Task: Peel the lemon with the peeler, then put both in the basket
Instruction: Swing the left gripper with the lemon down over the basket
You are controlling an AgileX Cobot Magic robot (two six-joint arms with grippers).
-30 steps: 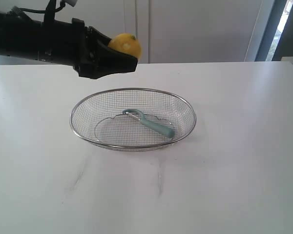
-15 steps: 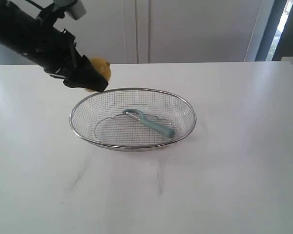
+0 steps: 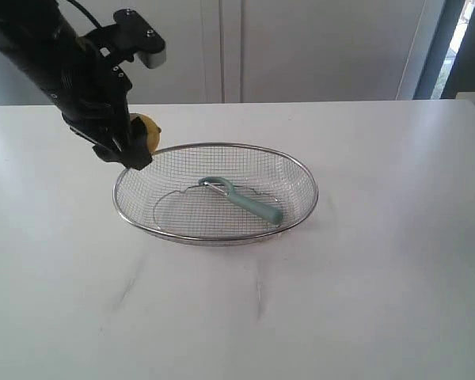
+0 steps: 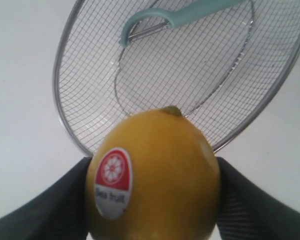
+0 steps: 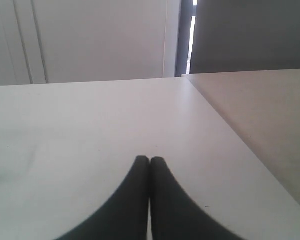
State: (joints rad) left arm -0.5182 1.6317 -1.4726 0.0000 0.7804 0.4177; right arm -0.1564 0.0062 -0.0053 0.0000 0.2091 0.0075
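Fingers (image 4: 50, 212) of left gripper (image 3: 131, 150) are clamping the lemon (image 3: 148, 130), hovering just outside the basket (image 3: 302, 171) rim; basket's middle is lying ahead; peeler (image 3: 249, 202) is lying inside it; right gripper (image 5: 150, 162) is sitting closed.

White counter (image 3: 380, 277), matt and level, filling the foreground. Two faint grey streaks (image 3: 127, 289) mark its near part. Behind it stand pale wall panels (image 3: 317, 47), divided by a narrow vertical seam (image 3: 222, 47). At far right, a dark upright frame (image 3: 434, 47) stands beside a bright strip of daylight (image 3: 461, 28). In the right wrist view, a second, beige surface (image 5: 260, 115) adjoins the counter's edge, with a dark panel (image 5: 250, 35) rising behind it.
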